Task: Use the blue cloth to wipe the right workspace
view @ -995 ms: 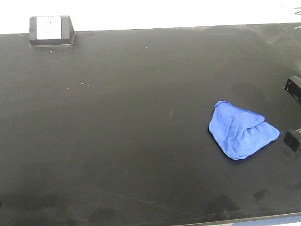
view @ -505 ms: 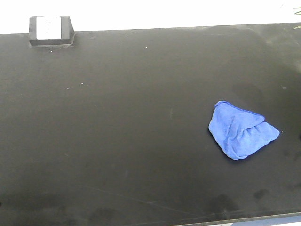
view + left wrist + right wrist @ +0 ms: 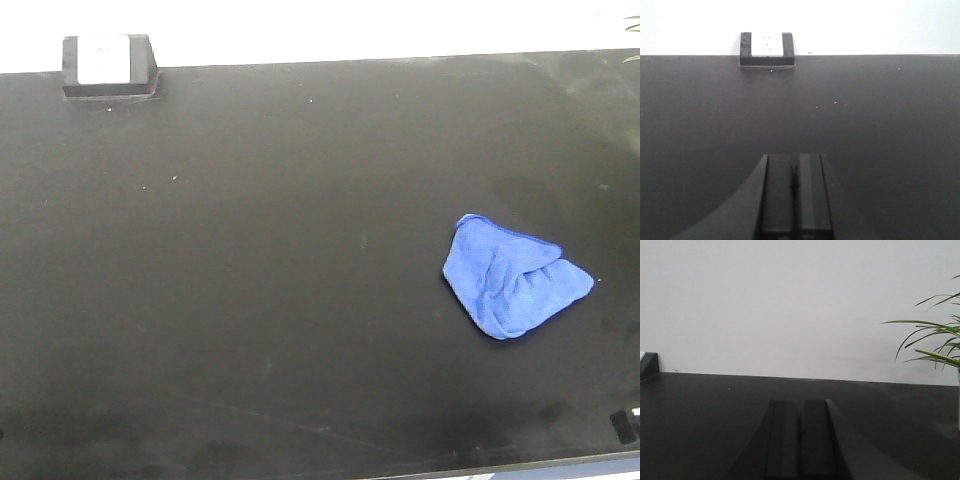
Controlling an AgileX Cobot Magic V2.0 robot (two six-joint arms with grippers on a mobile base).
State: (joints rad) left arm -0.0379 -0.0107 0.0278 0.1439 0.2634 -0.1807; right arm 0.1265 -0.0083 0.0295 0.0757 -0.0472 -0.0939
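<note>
The blue cloth point(image 3: 515, 278) lies crumpled on the right part of the black table point(image 3: 250, 250), with no gripper touching it. It shows in neither wrist view. My left gripper point(image 3: 795, 157) is shut and empty, low over bare table, facing the back edge. My right gripper point(image 3: 800, 403) is shut and empty over bare table, facing the white wall. A small black part of the right arm point(image 3: 623, 426) shows at the front right corner, well in front of the cloth.
A black box with a white top point(image 3: 108, 65) stands at the table's back left edge; it also shows in the left wrist view point(image 3: 766, 48). A green plant point(image 3: 937, 342) stands beyond the table's right end. The table's front edge point(image 3: 520, 466) runs along the bottom.
One second ago the right gripper's open fingers stood at the right edge beside the cloth. They left the view, and now a part shows at the front right corner. The cloth has not moved.
</note>
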